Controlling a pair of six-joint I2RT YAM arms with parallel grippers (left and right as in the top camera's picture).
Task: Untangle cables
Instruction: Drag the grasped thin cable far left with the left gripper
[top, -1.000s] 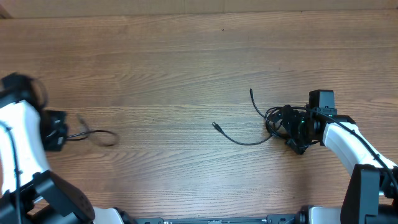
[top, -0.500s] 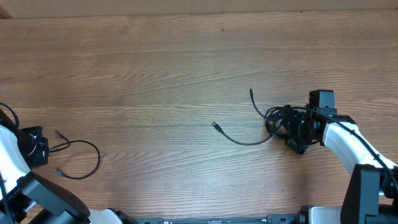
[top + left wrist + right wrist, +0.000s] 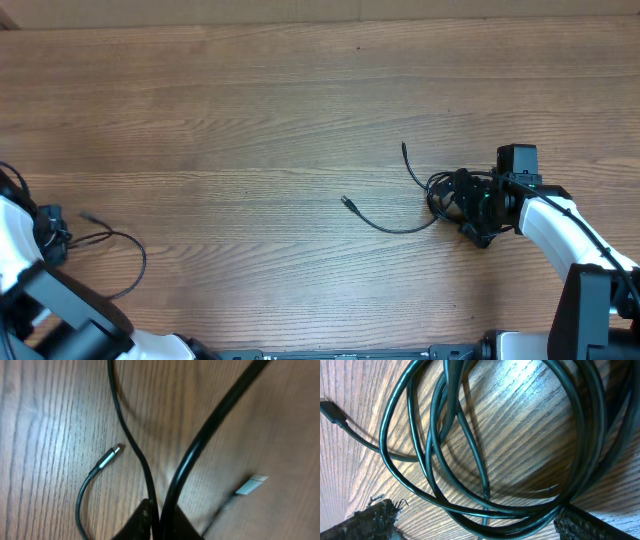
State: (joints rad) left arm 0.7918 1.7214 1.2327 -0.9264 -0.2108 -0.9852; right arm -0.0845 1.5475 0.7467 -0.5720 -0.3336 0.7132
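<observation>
Cables (image 3: 395,230) are sitting in two places as we're looking down from overhead. A knotted bundle (image 3: 447,193) is lying on the right half of the wooden table (image 3: 250,100), with two tails trailing off to its left. One freed cord (image 3: 110,235) is curling far away at the left edge. The left gripper (image 3: 50,228) is sitting partway along that cord, and the right gripper (image 3: 472,208) is hovering right on the bundle.

Going to the left wrist, we're seeing the left gripper (image 3: 159,517) pressed almost together. The thin cord (image 3: 131,440) is running down into the gap and looks pinched. A thicker-looking black strand is running in there too, and we can't tell whether it's the same cord. A metal plug (image 3: 111,453) and a pale plug (image 3: 251,484) are resting on the wood, apart from the fingers.

Over to the right wrist: the right gripper (image 3: 482,525) is spread wide, straddling the coils (image 3: 482,472) and pinching nothing. A dark plug (image 3: 330,410) is lying at the upper left.

We're reading this as parking the freed cord. To do it well, we're wanting it laid flat, well apart from the bundle, and let go cleanly so nothing drags back. On the right, we're favouring one outer strand with a free end over the whole coil.
</observation>
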